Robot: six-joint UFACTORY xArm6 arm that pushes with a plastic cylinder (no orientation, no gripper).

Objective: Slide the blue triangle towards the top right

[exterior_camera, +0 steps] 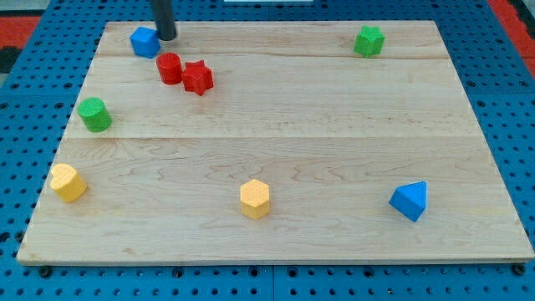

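The blue triangle [410, 201] lies near the bottom right of the wooden board [334, 125]. My tip [167, 37] is at the board's top left, far from the triangle, just right of a blue cube-like block [145, 42] and close to touching it. The rod comes down from the view's top edge.
A red cylinder [170, 68] and a red star [198, 77] sit together below my tip. A green cylinder [95, 114] and a yellow block [67, 182] are at the left. A yellow hexagon [255, 199] is at bottom centre. A green block [369, 40] is at top right.
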